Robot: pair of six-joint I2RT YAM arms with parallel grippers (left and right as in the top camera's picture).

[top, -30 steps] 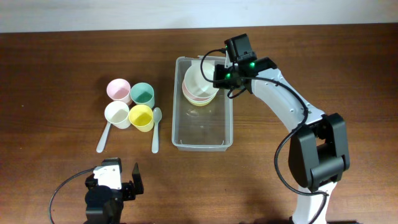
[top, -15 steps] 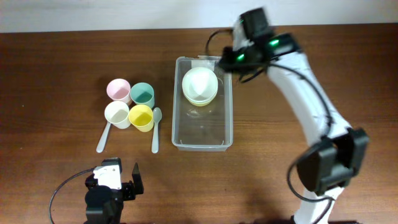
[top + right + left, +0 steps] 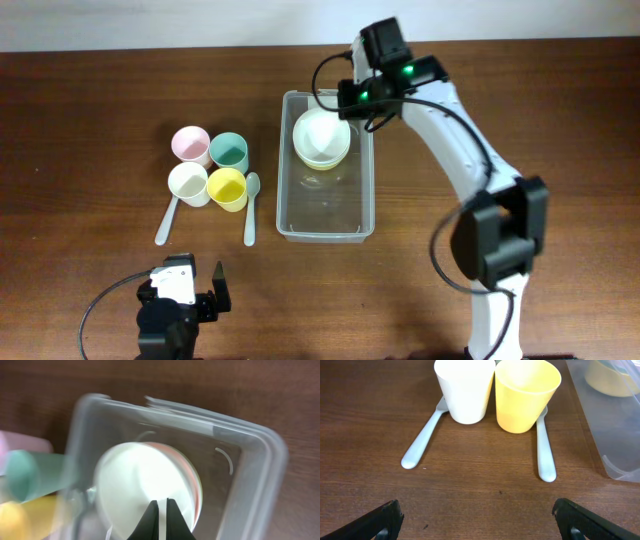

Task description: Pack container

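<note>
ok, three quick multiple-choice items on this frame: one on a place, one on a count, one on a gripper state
1. Where is the stack of round pastel bowls?
A. on the table beside the clear plastic rectangular container
B. inside it, at the end nearest the right gripper
C. inside it, at the end nearest the left gripper

2. How many small pastel cups stand on the table?
A. two
B. four
C. six

3. What state is the left gripper in?
A. open, holding nothing
B. shut on a spoon
C. shut on a cup

Answers:
1 B: the overhead view shows the stack at the end under the right arm.
2 B: pink, teal, white and yellow stand in a cluster.
3 A: the left wrist view shows its fingers wide apart over bare wood.
</note>
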